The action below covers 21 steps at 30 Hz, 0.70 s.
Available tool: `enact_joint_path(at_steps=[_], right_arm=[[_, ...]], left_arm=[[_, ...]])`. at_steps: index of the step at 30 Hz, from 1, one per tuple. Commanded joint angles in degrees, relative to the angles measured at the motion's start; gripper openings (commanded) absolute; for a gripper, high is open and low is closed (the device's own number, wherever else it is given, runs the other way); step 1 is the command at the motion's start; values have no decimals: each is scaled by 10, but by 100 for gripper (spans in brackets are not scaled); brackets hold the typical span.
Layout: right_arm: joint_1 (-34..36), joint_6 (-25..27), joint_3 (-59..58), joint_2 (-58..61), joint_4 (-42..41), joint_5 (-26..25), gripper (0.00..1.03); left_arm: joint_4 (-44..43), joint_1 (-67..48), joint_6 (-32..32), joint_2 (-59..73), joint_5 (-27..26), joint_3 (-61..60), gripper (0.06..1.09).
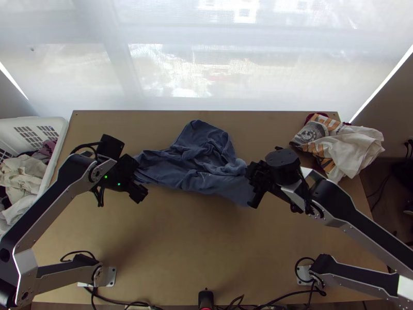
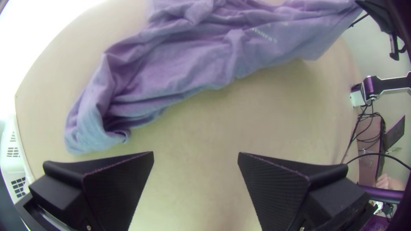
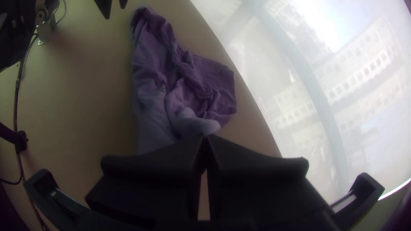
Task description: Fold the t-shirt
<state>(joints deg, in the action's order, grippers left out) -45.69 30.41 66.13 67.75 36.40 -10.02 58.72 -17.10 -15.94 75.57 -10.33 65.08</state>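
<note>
From above, see a basket (image 1: pixel 58 150) at ten o'clock, nearer in the left gripper (image 2: pixel 195 152), spread wide and empty, then the blue t-shirt (image 1: pixel 201 168), bunched on the table (image 1: pixel 196 232) toward twelve, with small pale print (image 2: pixel 264 34). At two, find the right gripper (image 3: pixel 206 137) pressed together, pinching the t-shirt's four o'clock end, more clothes (image 1: pixel 356 147) beyond. Judge folding hardly begun, spreading and all folds left.

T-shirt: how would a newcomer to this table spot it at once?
On the far half of the light wooden table lies the bunched blue cloth T-shirt, one end in the closed jaws of the black right gripper. Its blue sets it apart from the crumpled white cloth at the far right corner.
</note>
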Motion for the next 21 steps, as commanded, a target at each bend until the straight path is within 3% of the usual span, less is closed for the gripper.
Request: enact_joint_path(at_steps=[1,10,21], right_arm=[[12,-2,-20,-18,-12,0,3],[17,-4,-39,-27,-17,0,3],[35,-3,-53,-29,-17,0,3]], left_arm=[[-44,6,0,-2,0,-88,100],[-142,51,-14,85,17,-79,100],[-221,174,-59,191,36,22,100]])
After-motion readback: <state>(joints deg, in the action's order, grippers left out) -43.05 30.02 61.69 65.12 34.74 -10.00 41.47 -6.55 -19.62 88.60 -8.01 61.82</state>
